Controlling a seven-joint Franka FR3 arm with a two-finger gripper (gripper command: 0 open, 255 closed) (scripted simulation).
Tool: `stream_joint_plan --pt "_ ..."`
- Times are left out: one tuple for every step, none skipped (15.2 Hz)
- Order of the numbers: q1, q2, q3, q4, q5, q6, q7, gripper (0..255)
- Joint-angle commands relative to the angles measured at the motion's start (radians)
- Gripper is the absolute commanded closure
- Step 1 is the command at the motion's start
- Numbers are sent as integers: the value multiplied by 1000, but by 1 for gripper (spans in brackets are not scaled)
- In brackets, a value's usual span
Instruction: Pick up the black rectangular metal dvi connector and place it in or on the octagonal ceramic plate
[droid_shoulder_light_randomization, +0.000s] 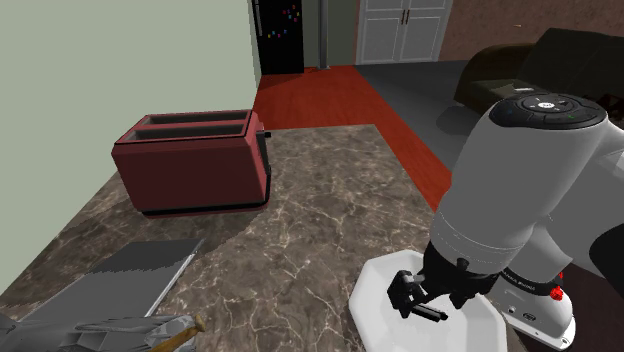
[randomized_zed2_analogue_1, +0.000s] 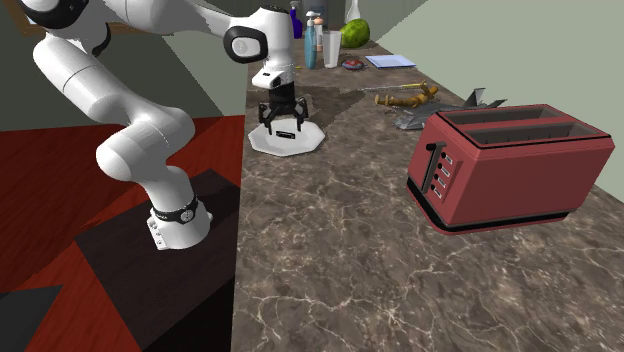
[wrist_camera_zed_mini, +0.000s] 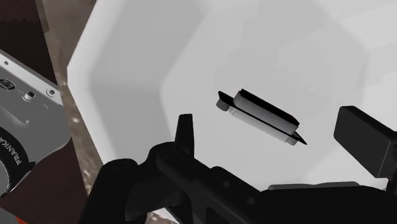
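Wrist view: one black connector (wrist_camera_zed_mini: 262, 118), a slim rectangular bar with a pale grey face, lies flat on the one white octagonal plate (wrist_camera_zed_mini: 159, 51), close to the plate's middle. Nothing else rests on the plate.

My gripper (wrist_camera_zed_mini: 272, 135) hangs just above the plate. Its two black fingers (wrist_camera_zed_mini: 184, 130) are spread wide, one on each side of the connector. Neither finger touches the connector, so I have hold of nothing.

In the shoulder view, the plate sits on a dark marbled counter (droid_shoulder_light_randomization: 320, 200), near the counter's edge. My white arm bends down over the plate.

One red toaster (droid_shoulder_light_randomization: 195, 165) with two slots stands on the same counter, well apart from the plate.

In the second exterior view, a few small things lie beyond the plate at the counter's far end:
- One knobbly tan root (randomized_zed2_analogue_1: 405, 96)
- One clear glass (randomized_zed2_analogue_1: 331, 48)
- One round green fruit (randomized_zed2_analogue_1: 354, 33)

All three are well apart from the plate, and the root is the nearest of them.
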Motion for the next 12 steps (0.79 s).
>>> stream_joint_plan --pt "0 0 0 0 0 0 0 0" --pt "0 -11 -21 23 -14 -36 3 0" --pt "0 -20 -40 48 -28 -70 6 0" --pt "-2 -27 -59 74 -42 -104 8 0" --pt "-3 -31 -73 95 -53 -130 11 0" --pt "-3 -31 -73 95 -53 -130 11 0" --pt "-3 -31 -73 95 -53 -130 11 0" --pt "-3 -31 -73 95 -53 -130 11 0" --pt "-3 -31 -73 95 -53 -130 11 0" --pt "-3 -31 -73 95 -53 -130 11 0" --pt "-3 -31 -73 95 -53 -130 11 0" --pt "-3 -31 -73 95 -53 -130 11 0"
